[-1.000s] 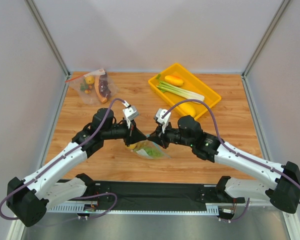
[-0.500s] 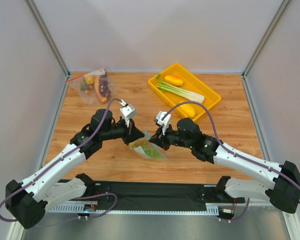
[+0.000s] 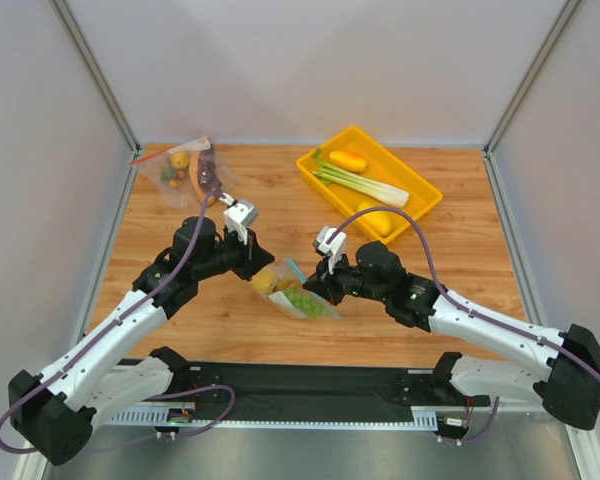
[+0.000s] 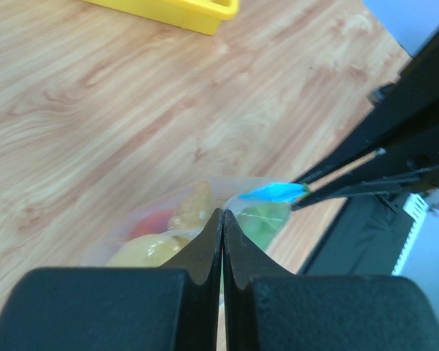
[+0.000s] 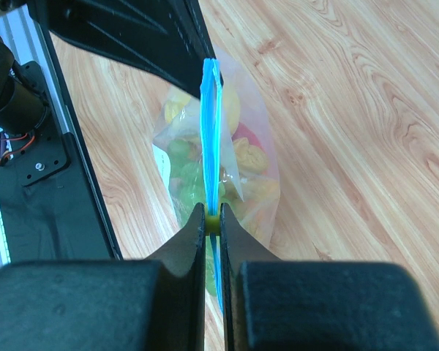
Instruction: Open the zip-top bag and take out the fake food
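Observation:
The zip-top bag [image 3: 290, 293] hangs just over the table between my two grippers, its light-blue zip strip [image 5: 211, 124] stretched edge-on. Inside it lies the fake food: a leafy green [image 5: 181, 175], a lumpy orange [image 5: 252, 164], a yellow [image 4: 143, 252] and a red piece [image 4: 150, 223]. My left gripper [image 3: 263, 270] [image 4: 222, 213] is shut but empty beside the bag's left edge. My right gripper [image 3: 310, 290] [image 5: 213, 219] is shut on the small yellow-green slider on the strip. In the left wrist view the right fingers [image 4: 351, 164] pinch the strip's blue end [image 4: 271, 192].
A yellow tray [image 3: 405, 166] at the back right holds a long green-white leek [image 3: 360, 180], an orange piece [image 3: 348, 160] and a yellow piece [image 3: 375, 218]. A second clear bag with a red-orange strip [image 3: 185, 170] lies at the back left. White walls enclose the table.
The grippers, nearly touching a second ago, have drawn apart: the left arm pulled back to the left, the right shifted slightly toward me. The bag now hangs from the right gripper alone.

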Motion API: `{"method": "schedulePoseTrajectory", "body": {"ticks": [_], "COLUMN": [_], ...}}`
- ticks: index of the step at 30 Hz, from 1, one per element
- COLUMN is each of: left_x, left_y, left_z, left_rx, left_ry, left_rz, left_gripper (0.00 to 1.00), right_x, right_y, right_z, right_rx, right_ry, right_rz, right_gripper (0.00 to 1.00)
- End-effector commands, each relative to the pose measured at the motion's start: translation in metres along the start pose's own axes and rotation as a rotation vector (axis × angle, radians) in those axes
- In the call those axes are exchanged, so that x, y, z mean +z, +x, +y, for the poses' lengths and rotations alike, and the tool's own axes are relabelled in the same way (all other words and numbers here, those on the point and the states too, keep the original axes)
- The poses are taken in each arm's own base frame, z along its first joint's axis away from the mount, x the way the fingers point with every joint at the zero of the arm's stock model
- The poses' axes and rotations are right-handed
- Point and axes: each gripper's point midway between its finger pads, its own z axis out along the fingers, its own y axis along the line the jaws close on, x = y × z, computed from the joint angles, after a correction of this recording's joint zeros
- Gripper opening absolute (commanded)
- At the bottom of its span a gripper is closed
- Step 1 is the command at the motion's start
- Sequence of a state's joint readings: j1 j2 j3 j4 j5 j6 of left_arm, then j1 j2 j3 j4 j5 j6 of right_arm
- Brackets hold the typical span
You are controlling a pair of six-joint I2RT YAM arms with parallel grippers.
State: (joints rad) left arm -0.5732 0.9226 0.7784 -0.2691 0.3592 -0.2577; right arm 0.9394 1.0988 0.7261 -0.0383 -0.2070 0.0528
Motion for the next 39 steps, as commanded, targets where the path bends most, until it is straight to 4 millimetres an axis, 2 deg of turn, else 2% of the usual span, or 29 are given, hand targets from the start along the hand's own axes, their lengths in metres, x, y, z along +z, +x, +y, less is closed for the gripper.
{"method": "schedulePoseTrajectory", "body": {"ticks": [1, 9, 11, 16, 18, 19, 21, 22, 23, 25, 29, 39], "left_x": [-0.012, -0.012, -0.010, -0.008, -0.008, -0.008, -0.005, -0.006, -0.005, -0.003, -0.001, 0.018], "left_y": [-0.021, -0.024, -0.024, -0.033, -0.032, -0.028, -0.026, -0.023, -0.022, -0.021, -0.017, -0.001], "left_z": [0.041, 0.053, 0.050, 0.008, -0.004, -0.016, -0.022, -0.032, -0.036, -0.046, -0.056, -0.060], "left_rx": [-0.024, -0.045, -0.036, 0.031, 0.051, 0.060, 0.063, 0.068, 0.067, 0.083, 0.095, 0.108], "left_ry": [-0.212, -0.260, -0.238, 0.010, 0.082, 0.150, 0.205, 0.263, 0.286, 0.342, 0.393, 0.396], "left_rz": [-0.094, -0.112, -0.112, -0.170, -0.172, -0.158, -0.146, -0.134, -0.128, -0.125, -0.105, -0.037], "left_gripper": [0.00, 0.00, 0.00, 0.01, 0.15, 0.26, 0.38, 0.43, 0.53, 0.62, 0.72, 0.77], "right_x": [-0.009, -0.013, -0.014, -0.016, -0.016, -0.015, -0.014, -0.013, -0.012, -0.012, -0.013, -0.014], "right_y": [0.015, 0.034, 0.037, 0.031, 0.026, 0.025, 0.020, 0.020, 0.019, 0.017, 0.013, 0.010], "right_z": [-0.001, 0.002, 0.001, 0.001, 0.001, 0.002, 0.003, 0.004, 0.005, 0.006, 0.008, 0.014], "right_rx": [0.039, 0.071, 0.076, 0.084, 0.081, 0.081, 0.079, 0.078, 0.080, 0.078, 0.075, 0.078], "right_ry": [0.020, 0.042, 0.051, 0.057, 0.056, 0.054, 0.043, 0.038, 0.030, 0.025, 0.016, -0.015], "right_rz": [0.036, 0.085, 0.087, 0.056, 0.038, 0.035, 0.021, 0.020, 0.021, 0.020, 0.008, -0.005], "right_gripper": [0.00, 0.00, 0.00, 0.00, 0.00, 0.00, 0.00, 0.00, 0.00, 0.00, 0.00, 0.00]}}
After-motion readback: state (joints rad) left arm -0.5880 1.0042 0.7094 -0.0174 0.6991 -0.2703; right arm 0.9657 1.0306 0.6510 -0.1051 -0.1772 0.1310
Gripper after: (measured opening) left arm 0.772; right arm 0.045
